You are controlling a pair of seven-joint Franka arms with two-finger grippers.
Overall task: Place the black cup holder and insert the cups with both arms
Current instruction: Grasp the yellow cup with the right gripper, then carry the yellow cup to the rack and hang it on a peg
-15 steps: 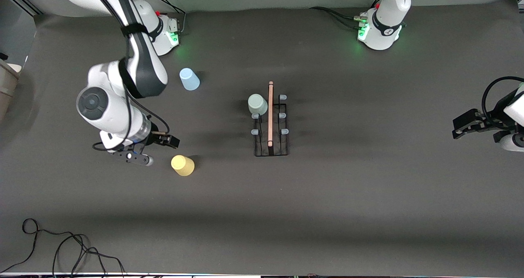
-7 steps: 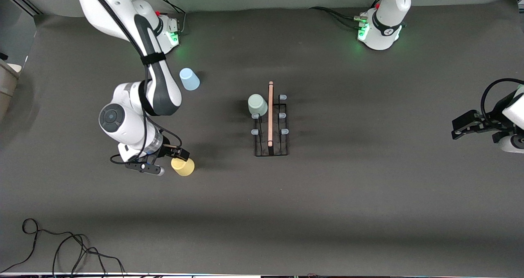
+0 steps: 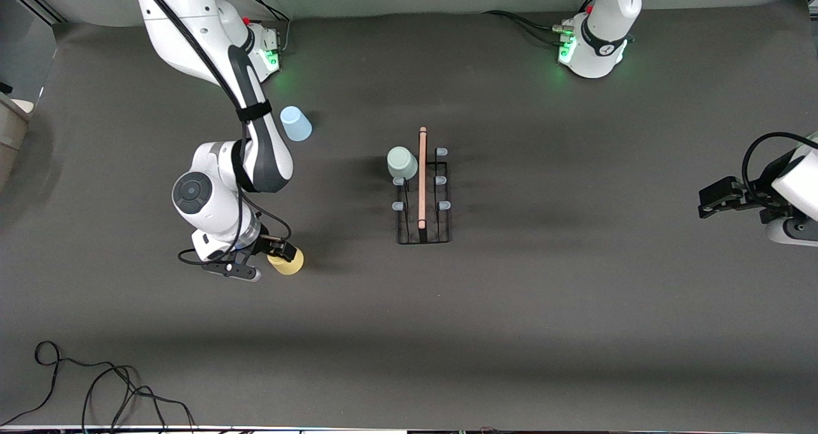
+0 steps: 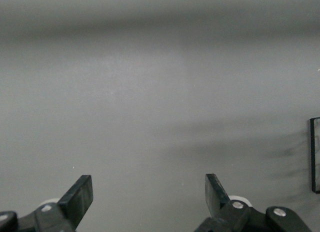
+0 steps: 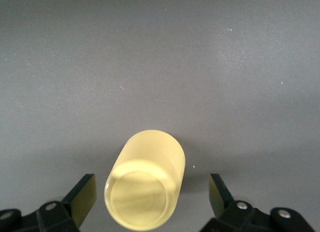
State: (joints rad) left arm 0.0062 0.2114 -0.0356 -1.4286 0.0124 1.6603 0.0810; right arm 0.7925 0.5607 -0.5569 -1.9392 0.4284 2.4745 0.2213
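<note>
Yellow cup [image 5: 145, 179] stood between the right gripper's [image 5: 150, 194] fingers [image 5: 82, 194] — spread wide, untouched. Left gripper [image 4: 149, 194] waited over bare bench [image 4: 160, 91] — fingers wide apart, empty.

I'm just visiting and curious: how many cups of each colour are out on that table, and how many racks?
Blue cup: 1
Grey-green cup: 1
Yellow cup: 1
Black rack: 1
Total: 4 things

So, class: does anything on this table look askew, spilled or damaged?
Nothing stands out. The black wire cup holder stands upright, the grey-green plastic cup sits on a prong, and the yellow and light blue cups stand upside down.
</note>
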